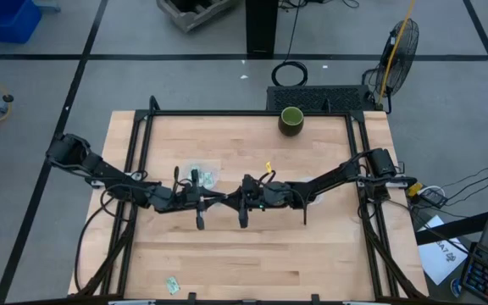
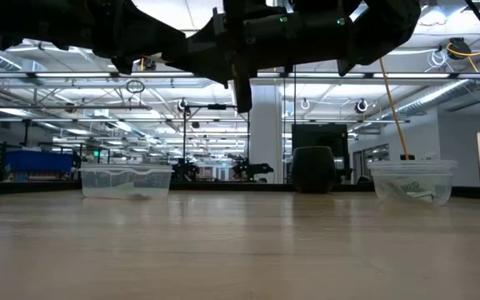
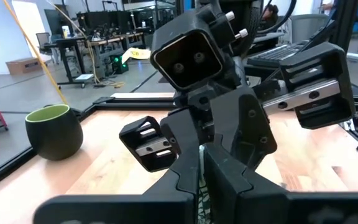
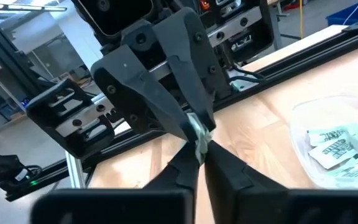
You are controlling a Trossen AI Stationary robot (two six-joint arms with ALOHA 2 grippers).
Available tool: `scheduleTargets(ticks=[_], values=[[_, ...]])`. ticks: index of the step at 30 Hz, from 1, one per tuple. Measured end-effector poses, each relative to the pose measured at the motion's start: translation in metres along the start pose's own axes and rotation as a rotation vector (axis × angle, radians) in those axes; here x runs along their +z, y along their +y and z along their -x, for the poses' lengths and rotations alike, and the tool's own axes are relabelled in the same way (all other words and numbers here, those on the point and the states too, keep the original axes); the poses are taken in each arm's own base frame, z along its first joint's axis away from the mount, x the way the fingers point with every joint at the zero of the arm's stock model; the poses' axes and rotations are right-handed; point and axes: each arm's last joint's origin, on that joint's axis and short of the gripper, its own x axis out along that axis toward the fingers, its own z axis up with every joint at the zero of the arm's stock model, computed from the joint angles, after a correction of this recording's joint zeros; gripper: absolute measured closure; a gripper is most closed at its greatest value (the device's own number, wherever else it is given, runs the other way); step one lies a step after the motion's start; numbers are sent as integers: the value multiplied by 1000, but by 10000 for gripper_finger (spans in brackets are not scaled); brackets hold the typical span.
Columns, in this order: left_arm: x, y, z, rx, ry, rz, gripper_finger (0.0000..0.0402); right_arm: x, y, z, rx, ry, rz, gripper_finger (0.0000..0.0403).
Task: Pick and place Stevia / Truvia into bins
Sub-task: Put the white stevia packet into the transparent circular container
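Both grippers meet high above the table's middle, fingertip to fingertip: my left gripper [image 1: 219, 197] and my right gripper [image 1: 230, 197]. Each is shut on the same small pale green sachet [image 4: 199, 138], which is held in the air between them. The squarish clear container [image 1: 202, 175] stands on the table just beyond the left gripper and holds several sachets [image 4: 337, 149]. The round clear container [image 2: 412, 181] stands to the right, mostly hidden under the right arm in the high view. One more sachet [image 1: 171, 285] lies flat near the table's near edge. My left gripper pinches one end of the sachet [image 4: 196, 127] between its two fingertips [image 4: 185, 118], coming level from the table's left. The sachet is lifted clear of the table. My right gripper pinches the opposite end of the sachet [image 4: 201, 149] between its fingertips [image 4: 219, 163], coming level from the table's right. The sachet spans the short gap between the two pairs of fingertips.
A dark green cup [image 1: 291, 120] stands near the table's far edge. A black frame rail [image 1: 252, 113] runs around the wooden table top. Bare wood lies between the containers and the near edge.
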Motion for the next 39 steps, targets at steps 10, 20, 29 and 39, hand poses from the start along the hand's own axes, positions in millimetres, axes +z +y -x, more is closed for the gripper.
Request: scheduleTargets(ticks=[10, 20, 29, 39], values=[[2, -7, 4, 4, -13, 12, 323, -9, 1, 1, -23, 73, 22, 398], [1, -22, 15, -74, 15, 111, 183, 4, 24, 46, -68, 103, 74, 400], [-4, -33, 24, -133, 74, 127, 120, 4, 56, 136, -500, 102, 106, 401], [-5, -36, 25, -179, 88, 170, 124, -15, 36, 170, -759, 229, 47, 402]])
